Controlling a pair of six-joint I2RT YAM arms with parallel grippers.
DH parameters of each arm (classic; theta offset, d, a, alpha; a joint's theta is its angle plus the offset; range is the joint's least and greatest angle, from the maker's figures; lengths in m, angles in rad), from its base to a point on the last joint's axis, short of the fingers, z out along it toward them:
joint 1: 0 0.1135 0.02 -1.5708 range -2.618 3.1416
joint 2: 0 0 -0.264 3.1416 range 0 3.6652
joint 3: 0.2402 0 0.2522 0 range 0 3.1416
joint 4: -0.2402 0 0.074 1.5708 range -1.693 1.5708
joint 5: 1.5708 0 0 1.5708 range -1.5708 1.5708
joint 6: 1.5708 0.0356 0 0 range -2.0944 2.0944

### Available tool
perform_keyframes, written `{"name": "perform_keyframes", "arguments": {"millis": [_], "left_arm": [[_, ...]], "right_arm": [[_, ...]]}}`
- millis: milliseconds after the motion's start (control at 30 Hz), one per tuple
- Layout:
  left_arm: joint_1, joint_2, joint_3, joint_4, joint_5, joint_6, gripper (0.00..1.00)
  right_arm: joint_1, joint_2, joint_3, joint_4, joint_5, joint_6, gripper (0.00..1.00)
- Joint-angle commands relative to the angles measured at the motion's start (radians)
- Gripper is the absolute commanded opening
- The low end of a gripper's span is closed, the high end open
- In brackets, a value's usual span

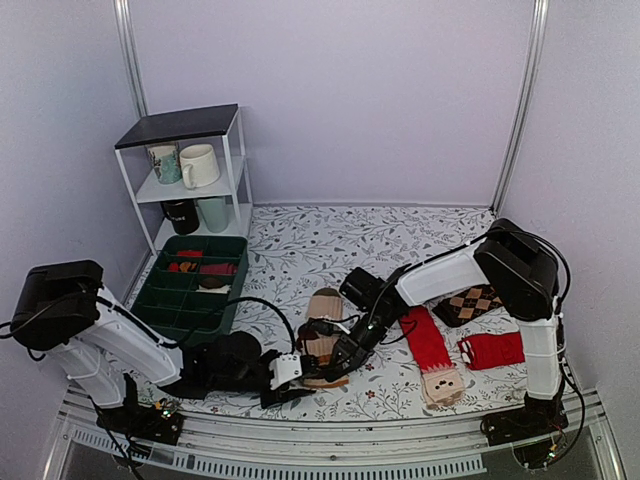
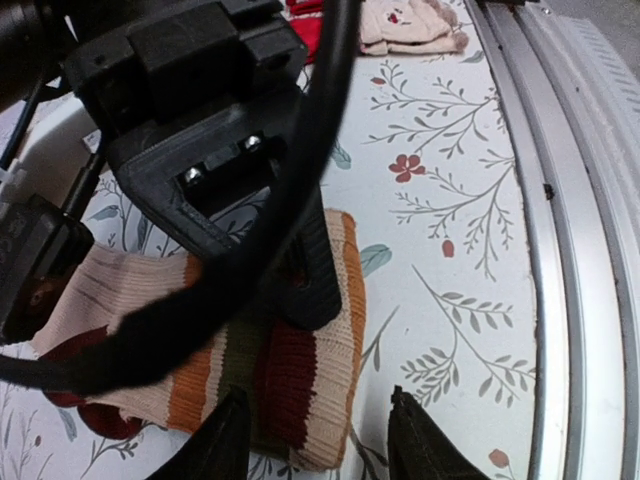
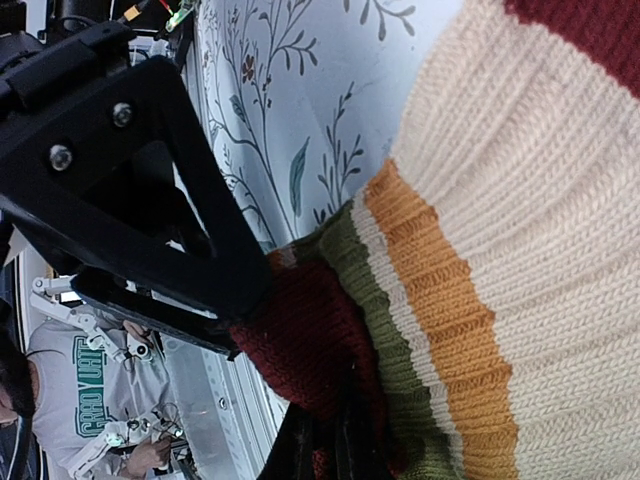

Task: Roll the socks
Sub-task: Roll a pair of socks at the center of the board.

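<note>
Your left gripper sits closest to the lens in its own wrist view: jaws apart, one fingertip over the striped end of the socks, the other over bare table; nothing is clamped. Judged purpose: it straddles that end so that it can catch the fabric on closing.

Your right gripper is closed, pinching a bunched fold of the maroon band at the same end; the knit gathers at its fingertips, so the hold reads as a pinch, not a press from above. Judged purpose: it pins or lifts the starting edge.

Socks lie flat on the flowered table near its front edge, between the two arms; the striped end points toward the rail, with the dark maroon patches at the heels, partway along. No turn of a roll is visible; I judge the task to be at its start.

Both grippers crowd the one end, close together. Risk noted: fingers fouling each other, or snagging the black cable that crosses the left wrist view.

Red socks and diamond-patterned socks lie to the right, apart from the work; not involved.
</note>
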Motion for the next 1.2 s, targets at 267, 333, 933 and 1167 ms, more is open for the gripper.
{"name": "perform_keyframes", "arguments": {"millis": [267, 333, 933, 1167], "left_arm": [[-0.021, 0.092, 0.068, 0.019, 0.023, 0.004, 0.47], [-0.020, 0.094, 0.071, 0.013, 0.024, 0.003, 0.42], [0.025, 0.105, 0.066, -0.104, 0.134, -0.237, 0.00], [0.112, 0.039, -0.007, -0.148, 0.227, -0.404, 0.00]], "right_arm": [[0.002, 0.107, -0.063, -0.164, 0.194, -0.010, 0.00], [0.001, 0.109, -0.064, -0.161, 0.191, -0.007, 0.00], [-0.004, -0.088, -0.128, 0.140, 0.263, 0.052, 0.23], [0.007, -0.490, -0.517, 0.922, 0.369, 0.007, 0.39]]}}
